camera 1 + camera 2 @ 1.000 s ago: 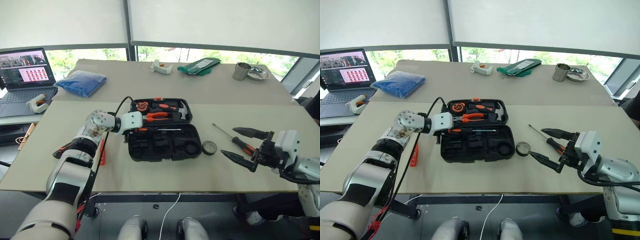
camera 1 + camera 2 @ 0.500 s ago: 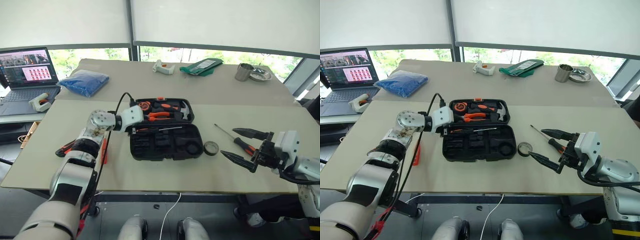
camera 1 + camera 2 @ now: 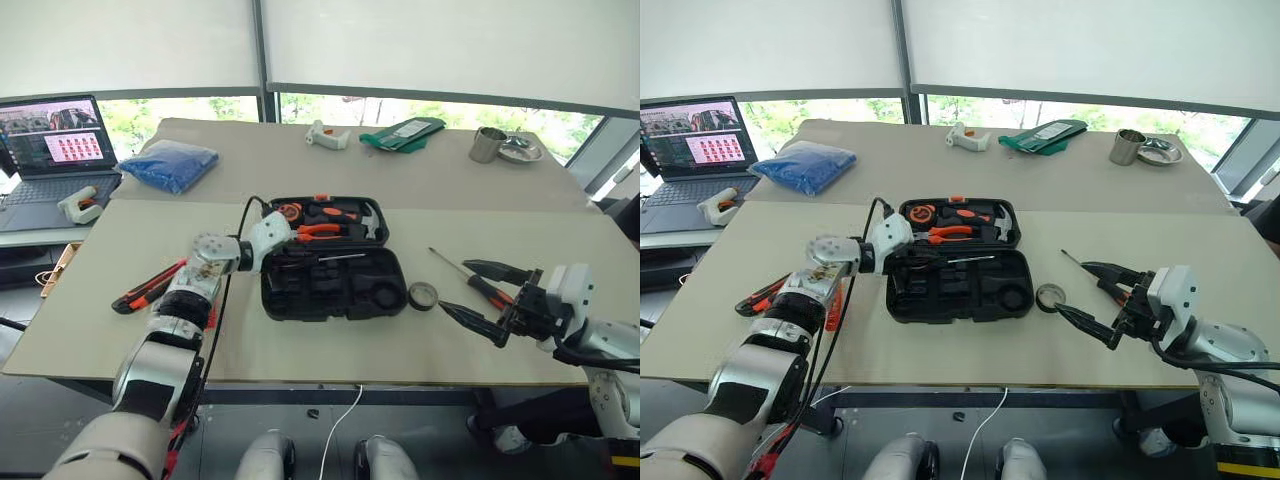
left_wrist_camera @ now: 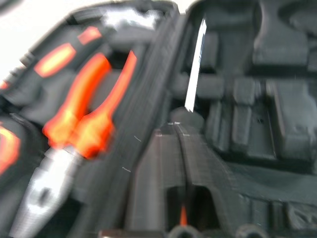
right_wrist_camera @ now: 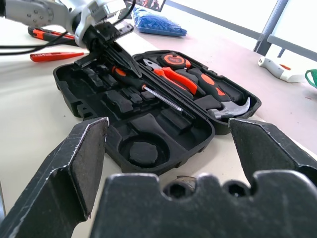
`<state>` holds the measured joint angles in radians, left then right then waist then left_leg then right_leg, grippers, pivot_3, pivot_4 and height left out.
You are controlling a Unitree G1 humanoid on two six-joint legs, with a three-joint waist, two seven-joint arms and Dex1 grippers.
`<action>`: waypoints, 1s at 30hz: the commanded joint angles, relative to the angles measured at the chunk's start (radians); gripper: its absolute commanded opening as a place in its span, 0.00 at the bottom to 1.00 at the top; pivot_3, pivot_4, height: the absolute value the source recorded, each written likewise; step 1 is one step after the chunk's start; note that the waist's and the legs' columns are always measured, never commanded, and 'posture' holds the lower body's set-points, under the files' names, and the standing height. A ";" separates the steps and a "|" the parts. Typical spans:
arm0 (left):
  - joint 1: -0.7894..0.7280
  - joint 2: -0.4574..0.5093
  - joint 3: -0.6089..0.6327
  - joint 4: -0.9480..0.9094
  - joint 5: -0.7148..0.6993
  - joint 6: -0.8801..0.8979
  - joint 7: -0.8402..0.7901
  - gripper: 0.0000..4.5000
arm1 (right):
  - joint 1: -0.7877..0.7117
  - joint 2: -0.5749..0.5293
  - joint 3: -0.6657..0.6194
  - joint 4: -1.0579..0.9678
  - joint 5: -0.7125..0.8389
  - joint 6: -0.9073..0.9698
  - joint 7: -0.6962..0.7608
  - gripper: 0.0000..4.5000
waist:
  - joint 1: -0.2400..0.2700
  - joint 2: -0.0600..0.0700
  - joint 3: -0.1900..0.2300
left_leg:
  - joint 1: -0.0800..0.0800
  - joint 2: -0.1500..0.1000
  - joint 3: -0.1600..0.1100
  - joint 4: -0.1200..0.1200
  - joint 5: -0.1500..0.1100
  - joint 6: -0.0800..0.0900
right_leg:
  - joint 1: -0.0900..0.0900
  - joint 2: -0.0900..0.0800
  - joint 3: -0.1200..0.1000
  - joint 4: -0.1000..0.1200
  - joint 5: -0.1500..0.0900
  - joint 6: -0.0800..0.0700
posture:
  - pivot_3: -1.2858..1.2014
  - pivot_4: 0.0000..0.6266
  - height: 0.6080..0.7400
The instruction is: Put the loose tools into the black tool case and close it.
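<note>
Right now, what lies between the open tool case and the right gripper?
The black tape roll beside the tool case, then the screwdriver by the right gripper, in the eye views.

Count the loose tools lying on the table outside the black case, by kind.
Screwdriver: 1
Utility knife: 1
Tester pen: 1
Tape roll: 1
Total: 4

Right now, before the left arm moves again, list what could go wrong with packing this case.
1. The screwdriver under the shut left fingers seems to lie in the slot beside the hinge ridge; if it isn't fully in, the case may not close.
2. The knife, tape roll and second screwdriver lie outside the case. Closing it now would leave them out.
</note>
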<state>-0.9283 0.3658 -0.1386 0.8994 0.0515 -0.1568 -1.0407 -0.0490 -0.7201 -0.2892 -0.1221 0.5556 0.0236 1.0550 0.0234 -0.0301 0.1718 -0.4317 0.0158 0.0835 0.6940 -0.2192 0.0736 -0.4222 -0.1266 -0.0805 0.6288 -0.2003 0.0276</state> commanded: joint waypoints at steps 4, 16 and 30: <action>0.019 -0.021 -0.068 -0.024 0.056 0.018 0.014 0.01 | 0.019 0.005 -0.041 -0.029 0.013 -0.006 -0.025 1.00 | 0.006 0.000 0.000 | 0.000 0.000 0.000 0.000 0.000 0.000 | 0.000 0.000 0.000 0.000 0.000 0.000 | 0.52 0.24 1.00; 0.054 -0.059 -0.115 -0.050 0.099 0.044 0.087 0.01 | 0.037 0.044 -0.042 -0.043 0.001 -0.021 -0.069 1.00 | 0.020 0.009 -0.008 | 0.002 0.000 0.001 0.001 0.000 0.000 | 0.002 -0.001 0.001 0.000 -0.001 0.005 | 0.52 0.24 1.00; 0.243 0.115 0.230 -0.418 -0.419 0.042 -0.249 0.78 | 0.280 0.035 -0.359 0.037 -0.028 -0.156 -0.094 1.00 | 0.009 0.010 -0.008 | -0.002 -0.001 0.002 0.000 -0.001 0.003 | -0.002 -0.002 0.002 -0.002 0.002 -0.001 | 0.52 0.24 1.00</action>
<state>-0.7288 0.4467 0.0618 0.5611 -0.3121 -0.1710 -1.2501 0.2101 -0.6925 -0.5743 -0.0901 0.5343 -0.0721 0.9788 0.0323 -0.0203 0.1635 -0.4316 0.0154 0.0866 0.6932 -0.2205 0.0761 -0.4229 -0.1284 -0.0774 0.6271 -0.1983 0.0271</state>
